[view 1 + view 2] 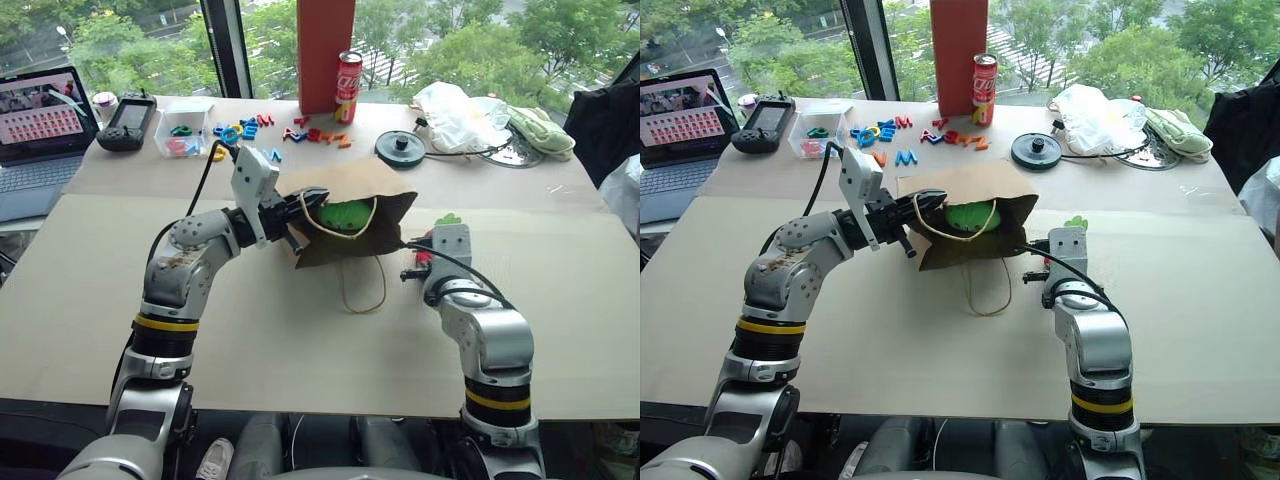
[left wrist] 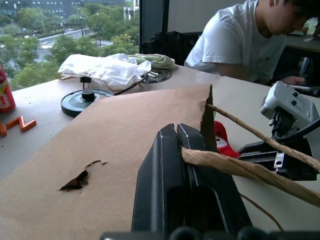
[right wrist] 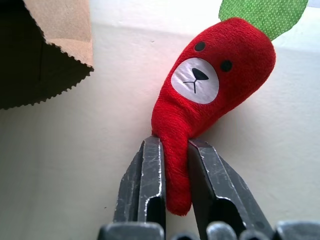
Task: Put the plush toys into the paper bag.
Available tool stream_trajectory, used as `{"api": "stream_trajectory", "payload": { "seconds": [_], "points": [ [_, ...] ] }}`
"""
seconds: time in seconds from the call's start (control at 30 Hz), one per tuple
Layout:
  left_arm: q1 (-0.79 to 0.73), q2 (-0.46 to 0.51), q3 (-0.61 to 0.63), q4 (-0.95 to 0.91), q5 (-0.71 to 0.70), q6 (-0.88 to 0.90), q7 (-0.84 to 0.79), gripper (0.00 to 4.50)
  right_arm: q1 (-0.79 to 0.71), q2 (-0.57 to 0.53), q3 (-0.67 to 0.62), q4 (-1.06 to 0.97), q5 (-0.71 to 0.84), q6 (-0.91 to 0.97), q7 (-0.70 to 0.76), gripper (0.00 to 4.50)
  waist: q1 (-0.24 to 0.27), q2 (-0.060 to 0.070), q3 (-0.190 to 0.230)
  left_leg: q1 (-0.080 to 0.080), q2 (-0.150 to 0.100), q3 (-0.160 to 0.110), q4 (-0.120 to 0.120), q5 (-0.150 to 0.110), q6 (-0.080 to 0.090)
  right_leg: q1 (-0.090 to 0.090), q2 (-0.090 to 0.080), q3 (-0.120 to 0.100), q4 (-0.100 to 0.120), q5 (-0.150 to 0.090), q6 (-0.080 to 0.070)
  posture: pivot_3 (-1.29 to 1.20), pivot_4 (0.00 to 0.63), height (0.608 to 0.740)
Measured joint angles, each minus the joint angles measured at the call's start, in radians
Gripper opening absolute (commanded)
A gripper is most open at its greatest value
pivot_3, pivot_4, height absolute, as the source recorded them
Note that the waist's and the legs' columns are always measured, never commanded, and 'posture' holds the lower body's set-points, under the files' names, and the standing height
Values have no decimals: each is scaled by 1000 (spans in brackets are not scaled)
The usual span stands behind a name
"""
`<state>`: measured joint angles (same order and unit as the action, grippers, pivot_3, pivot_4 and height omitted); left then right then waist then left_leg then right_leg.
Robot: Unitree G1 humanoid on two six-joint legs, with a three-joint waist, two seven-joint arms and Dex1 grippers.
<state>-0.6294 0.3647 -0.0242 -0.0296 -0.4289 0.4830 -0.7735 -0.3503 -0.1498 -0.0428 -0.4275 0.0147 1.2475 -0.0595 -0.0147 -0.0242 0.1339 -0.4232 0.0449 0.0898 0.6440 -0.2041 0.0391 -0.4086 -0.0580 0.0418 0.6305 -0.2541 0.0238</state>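
Note:
The brown paper bag [image 1: 345,182] lies on its side mid-table, its mouth facing me. My left gripper [image 2: 175,132] is shut on the paper bag's rim by a twine handle [image 2: 240,167] and holds the mouth open. The green plush toy [image 1: 347,214] sits inside the bag. To the right of the bag, the red radish plush toy [image 3: 215,75] lies on the table with its green leaf [image 1: 447,219] pointing away from me. My right gripper [image 3: 175,145] is shut on its thin lower end.
Along the far edge stand a tall red-orange box [image 1: 325,50], a cola can [image 1: 348,88], plastic letters [image 1: 250,130], a black disc [image 1: 402,148], a white plastic bag [image 1: 455,115] and a pale green cloth [image 1: 540,130]. A laptop [image 1: 40,120] is far left. A person [image 2: 240,40] sits beyond the table.

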Motion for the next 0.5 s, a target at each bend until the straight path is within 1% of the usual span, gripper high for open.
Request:
{"api": "stream_trajectory", "payload": {
  "seconds": [0.17,0.23,0.27,0.3,0.33,0.4,0.47,0.5],
  "points": [
    [-1,0,0,3,0,0,5,0,0,-46,1,-4,0,0,24,41,1,0,0,0,0,0,0,0,0,0,0,0,0,0,0,0,150,739],
    [-1,-1,0,3,0,0,6,0,0,-85,-6,-28,6,1,49,41,2,0,0,0,0,0,0,0,0,0,0,0,0,0,0,0,150,739],
    [-2,-1,1,3,0,0,7,0,-1,-122,-17,-61,10,4,74,41,2,0,0,0,0,0,0,0,0,0,0,0,0,0,0,0,150,739],
    [-2,-1,1,4,0,0,7,0,-4,-162,-20,-88,21,7,104,41,2,0,0,0,0,0,0,0,0,0,-1,0,-1,0,0,0,150,739],
    [-2,-3,1,4,0,0,8,0,-4,-235,-29,-139,54,21,166,41,3,1,0,0,0,0,0,0,0,0,-1,0,-1,0,0,0,150,739],
    [-2,-2,2,5,0,0,9,0,-11,-319,-56,-218,112,42,261,41,2,1,0,0,0,-1,0,0,0,1,0,-1,-1,0,0,0,150,739],
    [-3,-3,2,6,0,0,8,0,-16,-404,-101,-315,211,98,387,41,2,1,0,0,0,-2,-1,0,0,1,1,-1,-1,0,0,0,150,739],
    [-3,-4,2,7,0,0,9,0,-16,-428,-120,-350,255,125,438,41,1,0,0,0,1,-2,-1,0,0,2,1,0,-1,0,0,0,150,739]
  ]
}}
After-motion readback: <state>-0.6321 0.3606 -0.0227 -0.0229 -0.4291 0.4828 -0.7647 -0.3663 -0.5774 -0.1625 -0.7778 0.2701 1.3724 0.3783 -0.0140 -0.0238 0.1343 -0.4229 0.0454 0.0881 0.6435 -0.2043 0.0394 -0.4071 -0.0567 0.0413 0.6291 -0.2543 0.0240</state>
